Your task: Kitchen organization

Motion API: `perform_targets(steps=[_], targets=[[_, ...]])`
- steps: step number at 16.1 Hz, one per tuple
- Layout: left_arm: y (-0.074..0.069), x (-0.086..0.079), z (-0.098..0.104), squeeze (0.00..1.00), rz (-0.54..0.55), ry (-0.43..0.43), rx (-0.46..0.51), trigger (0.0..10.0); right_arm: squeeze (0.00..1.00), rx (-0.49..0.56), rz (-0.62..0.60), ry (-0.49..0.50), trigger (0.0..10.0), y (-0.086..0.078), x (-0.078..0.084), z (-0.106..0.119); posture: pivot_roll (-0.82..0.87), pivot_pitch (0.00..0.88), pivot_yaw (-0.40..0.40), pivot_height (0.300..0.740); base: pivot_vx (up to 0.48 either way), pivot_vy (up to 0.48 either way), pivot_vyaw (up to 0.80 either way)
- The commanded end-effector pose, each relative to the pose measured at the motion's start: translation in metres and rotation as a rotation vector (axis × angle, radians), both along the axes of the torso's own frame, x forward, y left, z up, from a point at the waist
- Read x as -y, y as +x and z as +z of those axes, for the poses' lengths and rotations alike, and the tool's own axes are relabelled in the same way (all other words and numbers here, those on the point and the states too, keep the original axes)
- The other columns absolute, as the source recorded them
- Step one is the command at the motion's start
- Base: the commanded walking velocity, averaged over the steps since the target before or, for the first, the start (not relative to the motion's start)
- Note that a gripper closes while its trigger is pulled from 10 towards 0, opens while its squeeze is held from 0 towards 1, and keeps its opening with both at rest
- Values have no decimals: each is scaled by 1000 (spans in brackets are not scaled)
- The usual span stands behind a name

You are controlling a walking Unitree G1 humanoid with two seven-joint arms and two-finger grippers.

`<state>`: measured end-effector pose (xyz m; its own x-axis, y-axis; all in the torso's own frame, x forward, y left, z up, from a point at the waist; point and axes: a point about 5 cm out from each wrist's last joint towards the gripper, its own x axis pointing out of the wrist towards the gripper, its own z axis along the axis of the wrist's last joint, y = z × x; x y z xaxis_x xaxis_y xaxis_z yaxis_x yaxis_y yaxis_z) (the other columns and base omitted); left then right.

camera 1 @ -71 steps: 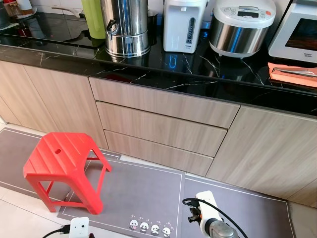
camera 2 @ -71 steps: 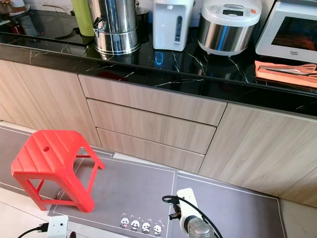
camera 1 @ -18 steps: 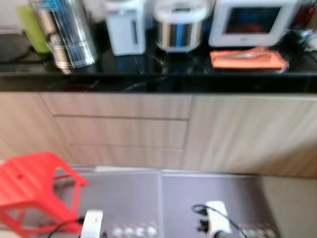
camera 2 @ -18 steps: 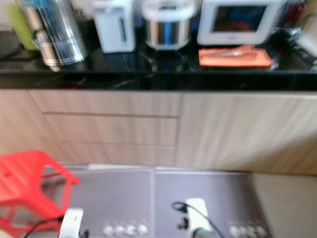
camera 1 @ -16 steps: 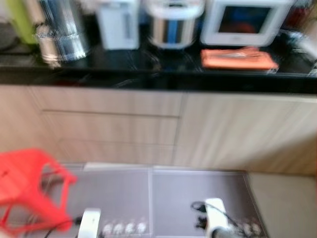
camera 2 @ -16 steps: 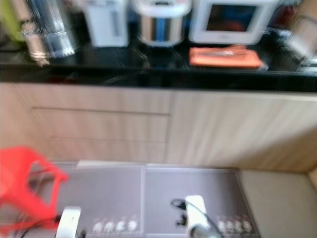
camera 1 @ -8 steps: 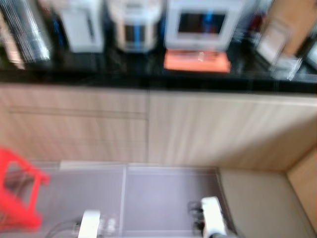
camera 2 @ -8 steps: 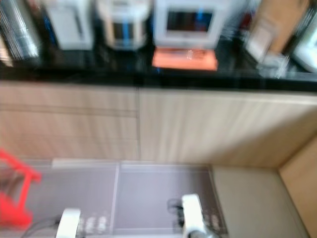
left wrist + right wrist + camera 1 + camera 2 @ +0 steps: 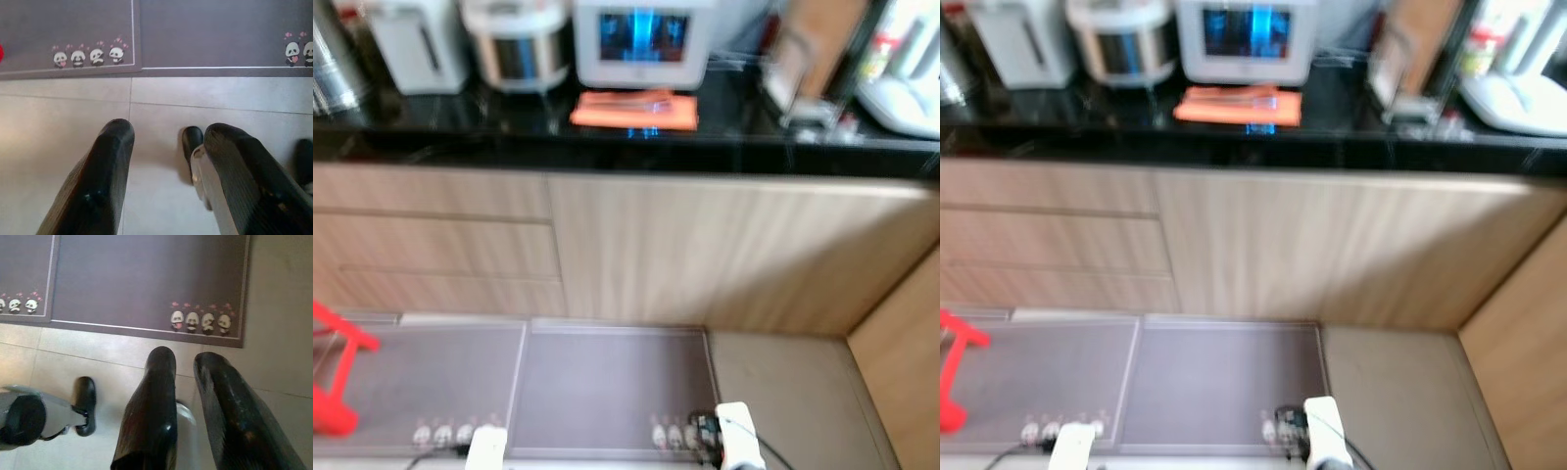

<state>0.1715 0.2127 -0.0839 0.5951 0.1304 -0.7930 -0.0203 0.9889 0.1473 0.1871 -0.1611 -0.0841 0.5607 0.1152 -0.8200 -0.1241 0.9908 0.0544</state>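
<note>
Along the back runs the black counter [image 9: 509, 147] carrying a white water boiler [image 9: 416, 44], a rice cooker [image 9: 514, 44], a microwave [image 9: 641, 39] and an orange cloth [image 9: 634, 110] with tongs on it. Both arms hang low at the bottom of the eye views, the left wrist [image 9: 487, 450] and the right wrist [image 9: 737, 448]. In the left wrist view my left gripper [image 9: 166, 134] is open and empty above the floor tiles. In the right wrist view my right gripper [image 9: 185, 360] holds nothing, with a narrow gap between its fingers.
Wooden drawers [image 9: 431, 245] and a cabinet door [image 9: 705, 255] stand below the counter. Two grey mats [image 9: 607, 392] with panda prints lie before them. A red stool [image 9: 333, 372] is at the left edge. A wooden side panel [image 9: 906, 382] closes the right corner. A white appliance [image 9: 906, 93] sits far right.
The camera has swung to the right: stool and steel urn slid off to the left, the microwave is now central, and the right corner panel has come into view. Both arms still hang.
</note>
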Motion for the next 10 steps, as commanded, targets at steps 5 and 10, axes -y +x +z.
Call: perform_targets(steps=[5,10], targets=[[0,10,-2,0,-38,-40,-9,10000,0,-8,-42,-16,10000,-4,10,-1,-74,0,26,740,0,0,0],[2,11,-1,0,-36,-48,3,10000,0,-22,-46,-14,10000,-8,11,-3,-70,0,20,740,0,0,0]])
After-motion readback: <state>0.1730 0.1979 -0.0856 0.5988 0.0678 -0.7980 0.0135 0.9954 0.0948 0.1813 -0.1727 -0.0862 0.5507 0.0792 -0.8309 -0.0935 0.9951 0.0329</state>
